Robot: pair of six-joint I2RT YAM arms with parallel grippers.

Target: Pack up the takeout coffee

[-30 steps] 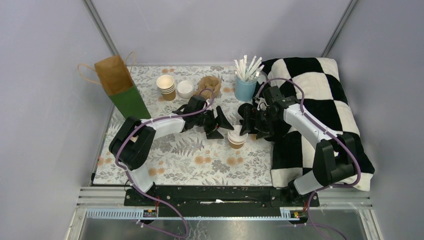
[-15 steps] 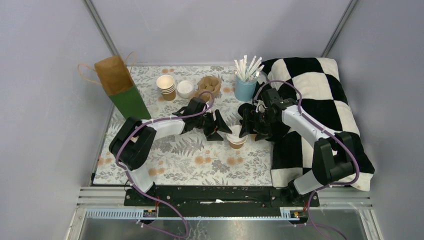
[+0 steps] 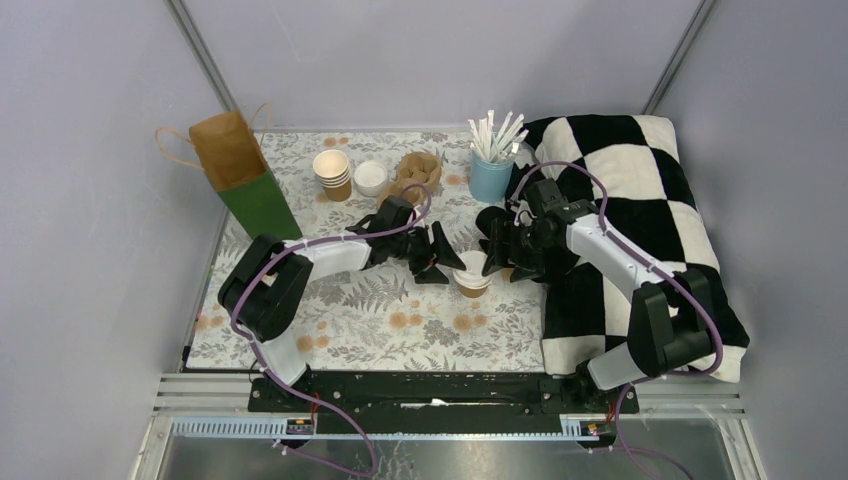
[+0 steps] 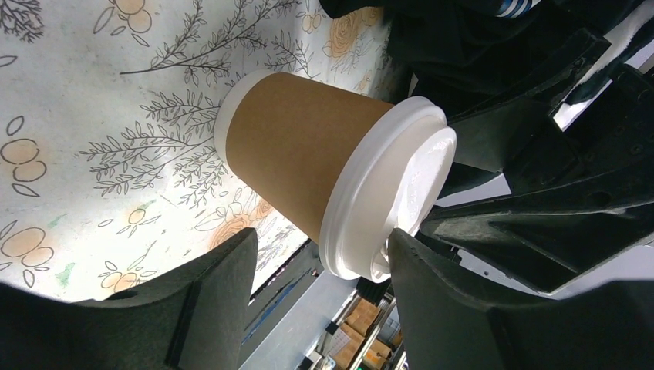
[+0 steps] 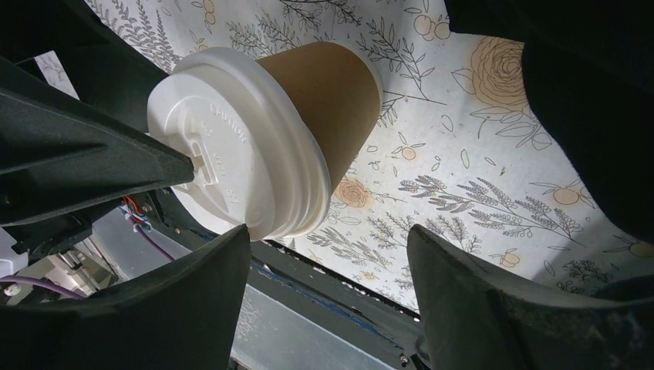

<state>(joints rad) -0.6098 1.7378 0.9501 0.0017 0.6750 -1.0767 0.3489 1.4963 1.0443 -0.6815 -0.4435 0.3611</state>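
One tan kraft cup (image 3: 473, 281) with a white lid (image 3: 470, 266) stands upright on the floral cloth between both grippers. My left gripper (image 3: 441, 258) is open at its left. In the left wrist view (image 4: 316, 266) the cup (image 4: 297, 150) and lid (image 4: 389, 200) sit at the fingertips, one finger (image 4: 447, 308) at the lid's top. My right gripper (image 3: 495, 256) is open at the cup's right. In the right wrist view (image 5: 328, 266) the cup (image 5: 335, 100) and lid (image 5: 231, 169) lie just beyond its fingers. A stack of lidless kraft cups (image 3: 332, 172) stands at the back.
White lids (image 3: 370, 177) and the brown pulp carrier (image 3: 418, 170) sit at the back beside the stack. A light-blue cup of straws (image 3: 490, 176) stands behind the right gripper. A brown and green paper bag (image 3: 243, 172) stands back left. A checkered blanket (image 3: 640, 210) covers the right side.
My left gripper has moved a little. My right gripper has shifted slightly. The cup has stayed in place.
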